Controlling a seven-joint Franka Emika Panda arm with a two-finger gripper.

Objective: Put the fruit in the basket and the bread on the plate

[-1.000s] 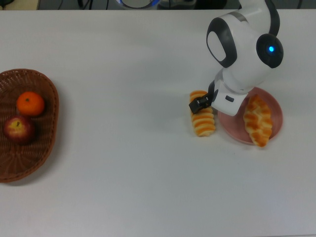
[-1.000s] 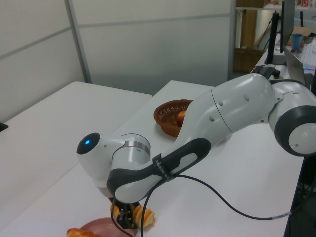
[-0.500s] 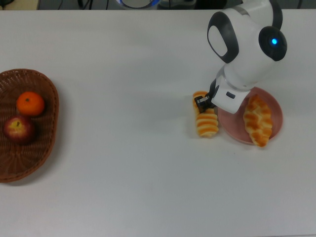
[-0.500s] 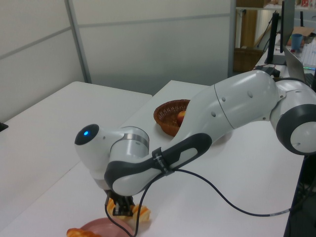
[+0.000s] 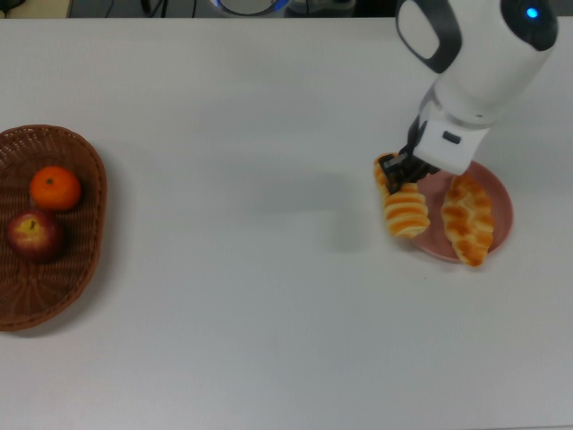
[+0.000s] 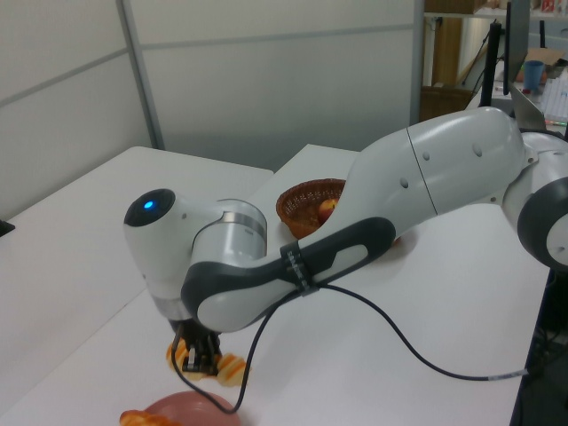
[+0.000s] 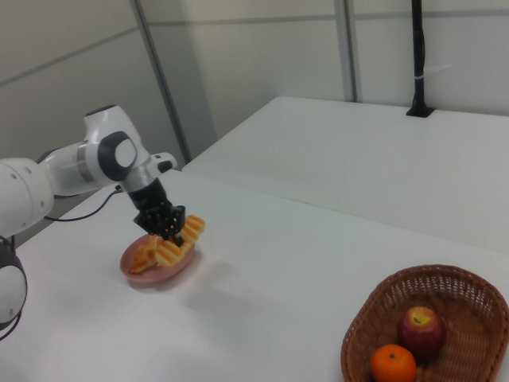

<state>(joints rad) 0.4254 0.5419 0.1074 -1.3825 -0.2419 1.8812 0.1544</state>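
We've got the roll [image 5: 405, 211] pinched mid-length in the fingers [image 5: 400, 172] — it's soft, light, so easy squeeze.

The striped roll [image 5: 406, 210] is golden with orange-brown crosswise bands, the braided pastry [image 5: 468, 219] golden-brown, the plate [image 5: 498, 199] pink. The woven basket [image 5: 82, 269] is reddish brown, holding a dark red apple [image 5: 34, 236] with a yellowish patch and a bright orange tangerine [image 5: 55, 189]. The table [image 5: 233, 161] is plain white.
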